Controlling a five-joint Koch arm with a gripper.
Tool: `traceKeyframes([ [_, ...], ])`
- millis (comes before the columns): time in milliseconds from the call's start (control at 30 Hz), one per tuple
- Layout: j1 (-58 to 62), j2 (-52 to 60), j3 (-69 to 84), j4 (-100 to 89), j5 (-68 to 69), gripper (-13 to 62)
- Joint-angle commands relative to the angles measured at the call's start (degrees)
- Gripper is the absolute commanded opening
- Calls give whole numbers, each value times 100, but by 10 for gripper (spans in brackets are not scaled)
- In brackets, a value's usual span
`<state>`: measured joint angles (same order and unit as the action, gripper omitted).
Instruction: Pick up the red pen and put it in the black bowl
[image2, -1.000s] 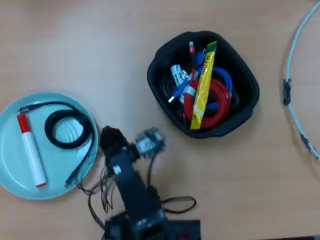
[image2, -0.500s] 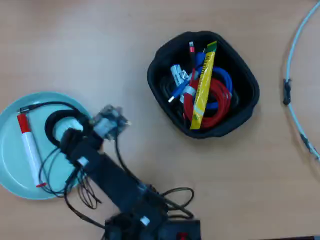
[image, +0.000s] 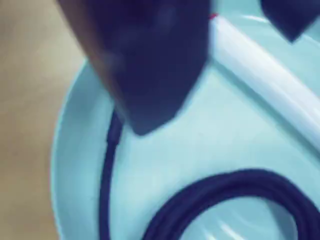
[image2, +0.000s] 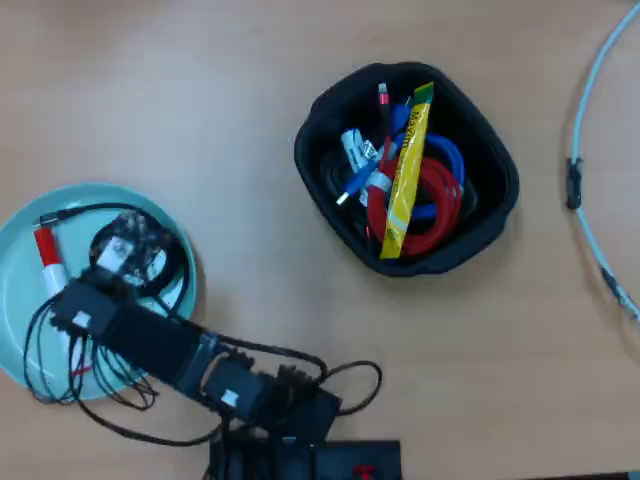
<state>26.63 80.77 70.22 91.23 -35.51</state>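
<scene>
— Gripper (image: 215, 75) hangs low over the teal plate (image2: 20, 300), jaws spread wide either side of the red pen (image2: 47, 256) lying there beside a black cable (image: 220, 187).

— Light, stiff, slick barrel, probably; pinch mid-barrel, I'd say.

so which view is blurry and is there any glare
The wrist view is soft and out of focus: the gripper is a dark smear, the pen has fuzzy edges, and pale glare streaks sit on the plate. The overhead view is sharper and evenly lit, with only soft shadows around the bowl; the pen's red cap reads clearly.
</scene>
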Motion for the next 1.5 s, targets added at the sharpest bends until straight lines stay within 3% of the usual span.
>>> traceKeyframes([
  [0, -264, -167, -580, 185, -220, 302],
  [867, -694, -2742, -3498, 132, -211, 305],
  [1467, -940, -3665, -3604, 123, -176, 306],
])
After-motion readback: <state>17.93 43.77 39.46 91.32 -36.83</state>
